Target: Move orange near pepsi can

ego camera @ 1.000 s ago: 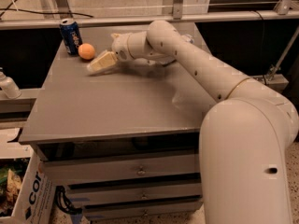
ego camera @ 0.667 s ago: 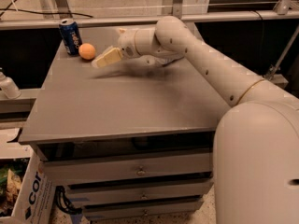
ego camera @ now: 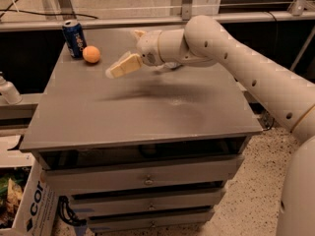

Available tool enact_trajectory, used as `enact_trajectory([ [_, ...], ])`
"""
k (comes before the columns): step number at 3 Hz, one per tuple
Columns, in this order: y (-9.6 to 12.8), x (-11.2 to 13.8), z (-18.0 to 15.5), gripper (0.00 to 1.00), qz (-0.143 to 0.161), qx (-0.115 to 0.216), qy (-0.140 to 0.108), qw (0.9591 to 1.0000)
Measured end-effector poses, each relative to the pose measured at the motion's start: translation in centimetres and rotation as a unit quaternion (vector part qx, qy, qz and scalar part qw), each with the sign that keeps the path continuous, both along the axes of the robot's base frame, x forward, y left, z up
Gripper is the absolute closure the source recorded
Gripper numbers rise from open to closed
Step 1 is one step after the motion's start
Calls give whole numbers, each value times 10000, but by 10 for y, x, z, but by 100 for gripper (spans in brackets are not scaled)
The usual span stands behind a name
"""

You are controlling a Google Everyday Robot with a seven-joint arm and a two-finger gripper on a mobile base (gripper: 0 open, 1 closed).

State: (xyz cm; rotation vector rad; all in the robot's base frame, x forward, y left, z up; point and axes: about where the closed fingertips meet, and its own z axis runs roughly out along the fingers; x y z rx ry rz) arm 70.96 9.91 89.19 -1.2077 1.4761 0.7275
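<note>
The orange (ego camera: pixel 91 54) rests on the grey table top (ego camera: pixel 147 112) at its back left, right beside the pepsi can (ego camera: pixel 74 38), which stands upright in the back left corner. My gripper (ego camera: pixel 129 50) hangs above the table just right of the orange, apart from it. It is open and empty, with one pale finger (ego camera: pixel 123 66) pointing down-left toward the orange and the other (ego camera: pixel 137 34) pointing up behind it.
The table is a metal cabinet with drawers (ego camera: pixel 147 181) below its front edge. A white bottle (ego camera: pixel 7 90) sits on a lower ledge at the left. A cardboard box (ego camera: pixel 29 205) stands on the floor at the lower left. A rail (ego camera: pixel 147 21) runs behind the table.
My gripper has drawn back to the right and risen a little, away from the orange. The orange and can have not moved.
</note>
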Motion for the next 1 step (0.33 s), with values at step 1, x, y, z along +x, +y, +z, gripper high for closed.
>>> enact_trajectory([
  [1, 0, 0, 0, 0, 1, 0, 0, 10000],
])
